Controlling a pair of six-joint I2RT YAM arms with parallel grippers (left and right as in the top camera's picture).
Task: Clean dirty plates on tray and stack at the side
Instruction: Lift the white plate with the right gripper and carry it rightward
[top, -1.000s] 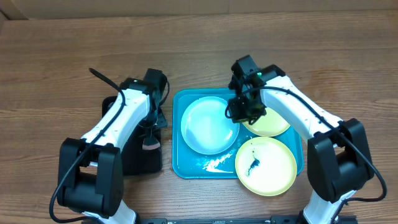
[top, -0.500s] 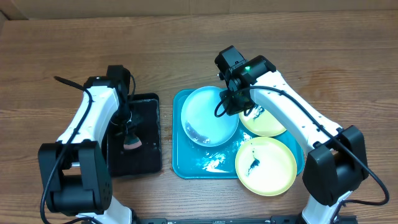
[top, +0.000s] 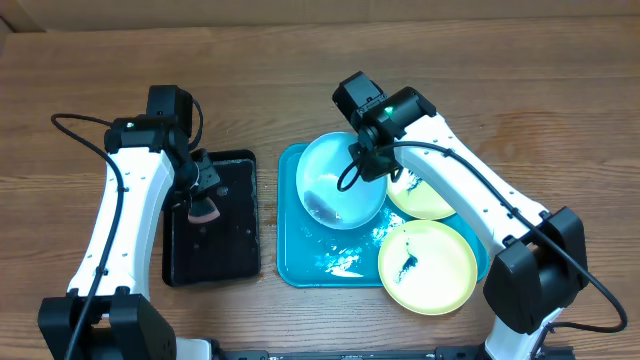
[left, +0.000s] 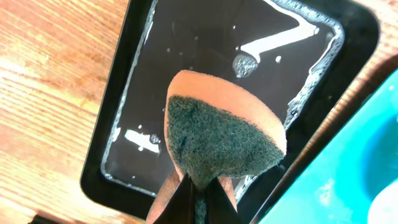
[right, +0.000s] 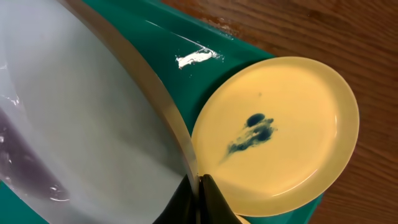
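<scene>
Wood-grain table (top: 500, 80), seen from overhead, w/ a turquoise tray (top: 300, 270) at centre and a smaller black tray (top: 215, 250) just to its left.

Left arm runs from the near-left corner toward the far side, wrist bent down over the far half of the black tray. Left gripper (left: 196, 186) has its fingers pressed together on a sponge (left: 217, 134): orange body, dark green scrub face toward the wrist cam. The sponge hangs above the wet black tray, not touching it.

Right arm stretches diagonally from the near-right corner across the turquoise tray, wrist over the tray's far part. Right gripper (right: 199, 186) is clamped tight on the rim of the light blue plate (top: 340, 185), which is tilted up, w/ a dark smear low on its inner face.

Two pale yellow plates lie flat on the tray's right side. The far plate (top: 430, 198) is partly under the arm. The near plate (right: 280, 124) has a dark blue smear at centre and overhangs the tray's rim. White streaks on the tray floor nr the front.
</scene>
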